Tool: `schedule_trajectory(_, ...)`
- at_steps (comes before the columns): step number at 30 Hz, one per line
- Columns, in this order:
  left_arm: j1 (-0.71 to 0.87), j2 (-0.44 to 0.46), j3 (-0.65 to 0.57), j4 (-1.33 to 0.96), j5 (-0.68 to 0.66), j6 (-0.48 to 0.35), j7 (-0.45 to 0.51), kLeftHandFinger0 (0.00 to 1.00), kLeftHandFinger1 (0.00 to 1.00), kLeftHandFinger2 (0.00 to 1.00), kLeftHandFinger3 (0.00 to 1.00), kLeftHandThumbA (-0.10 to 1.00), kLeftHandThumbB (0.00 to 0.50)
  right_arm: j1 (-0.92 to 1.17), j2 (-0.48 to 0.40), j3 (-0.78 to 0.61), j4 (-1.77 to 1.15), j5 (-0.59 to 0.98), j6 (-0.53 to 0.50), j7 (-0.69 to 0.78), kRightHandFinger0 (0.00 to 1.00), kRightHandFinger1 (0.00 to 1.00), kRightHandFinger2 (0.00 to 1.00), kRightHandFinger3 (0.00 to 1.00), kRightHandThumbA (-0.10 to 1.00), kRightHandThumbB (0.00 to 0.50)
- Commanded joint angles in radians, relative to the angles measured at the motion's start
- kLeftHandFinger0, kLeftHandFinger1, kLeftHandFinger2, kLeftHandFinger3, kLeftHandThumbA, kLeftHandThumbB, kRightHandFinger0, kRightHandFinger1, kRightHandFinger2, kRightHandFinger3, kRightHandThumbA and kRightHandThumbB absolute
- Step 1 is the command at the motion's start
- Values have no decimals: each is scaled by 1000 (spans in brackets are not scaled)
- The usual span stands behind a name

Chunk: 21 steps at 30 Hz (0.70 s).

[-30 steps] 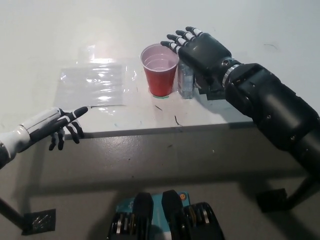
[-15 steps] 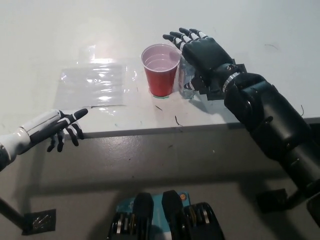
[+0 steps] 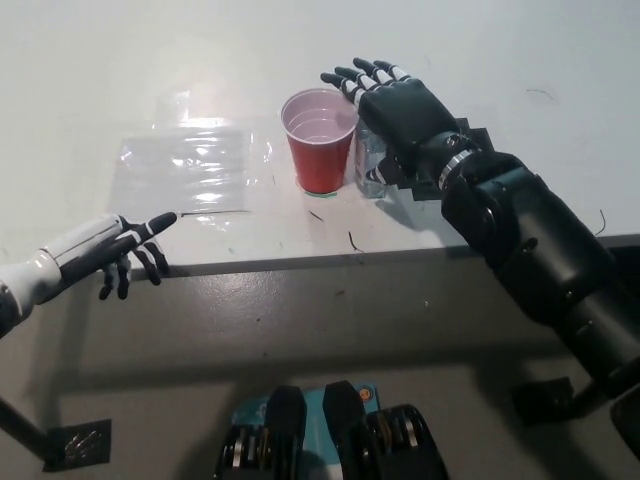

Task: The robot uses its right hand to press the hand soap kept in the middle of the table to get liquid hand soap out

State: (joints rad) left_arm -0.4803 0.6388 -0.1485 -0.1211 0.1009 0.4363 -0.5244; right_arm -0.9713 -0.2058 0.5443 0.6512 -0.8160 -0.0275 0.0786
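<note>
Head view shows, closest to the robot, the front edge of the white table (image 3: 300,262). The white left hand (image 3: 105,252) rests at that edge on the left, holding nothing, with its fingers apart and hanging a little over the side. A bit farther in, a flat sheet of clear plastic (image 3: 190,165) lies on the table. Next to it, near the middle of the table, stands a red cup (image 3: 320,140) with a pale inside. Just beside the cup, on its right, is the soap bottle (image 3: 372,165). It looks clear and upright, and most of its top is hidden. The black right hand (image 3: 392,100) is low beside the bottle, thumb at its side, with its fingers spread flat and reaching past the cup's rim. It is not wrapped around anything. I cannot tell if the palm is touching the bottle's side or is only just beside it. My guess is that the robot is at the grasping step: the hand is lined up beside the bottle. Next, the hand needs to close around the bottle so it does not tip into the cup.
</note>
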Motion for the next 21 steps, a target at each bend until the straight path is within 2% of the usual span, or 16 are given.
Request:
schedule_trajectory(1, -49, 35, 14, -9, 6, -5, -9, 164, 225, 419, 628, 1000, 222, 46, -6, 51, 49, -16, 46, 124, 1000, 1000, 1000, 1000, 1000, 500)
schedule_trajectory(3, -58, 36, 16, -7, 2, -2, -11, 170, 234, 425, 633, 1000, 190, 55, -4, 60, 64, -15, 40, 125, 1000, 1000, 1000, 1000, 1000, 500)
schedule_trajectory(8, -62, 43, 29, -23, -5, 14, -11, 187, 248, 428, 641, 1000, 194, 55, -1, 81, 93, -27, 58, 127, 1000, 1000, 1000, 1000, 1000, 500)
schedule_trajectory(10, -66, 44, 29, -18, -3, 12, -11, 182, 243, 419, 635, 1000, 210, 53, -2, 83, 91, -28, 66, 129, 1000, 1000, 1000, 1000, 1000, 500)
schedule_trajectory(11, -67, 42, 30, -8, -6, 0, -10, 149, 219, 402, 618, 1000, 213, 57, -2, 82, 102, -26, 62, 119, 1000, 1000, 1000, 1000, 1000, 500)
schedule_trajectory(16, -80, 44, 27, -6, -5, -1, -14, 141, 222, 395, 617, 1000, 210, 60, -2, 76, 118, -20, 59, 109, 1000, 1000, 1000, 1000, 1000, 500)
schedule_trajectory(18, -84, 43, 31, -5, -8, -4, -13, 108, 199, 376, 608, 1000, 217, 71, 0, 76, 130, -19, 58, 103, 1000, 1000, 1000, 1000, 1000, 500)
schedule_trajectory(21, -82, 45, 33, -7, -4, 3, -15, 139, 223, 391, 621, 1000, 210, 84, 4, 75, 157, -18, 40, 70, 1000, 1000, 1000, 1000, 1000, 500)
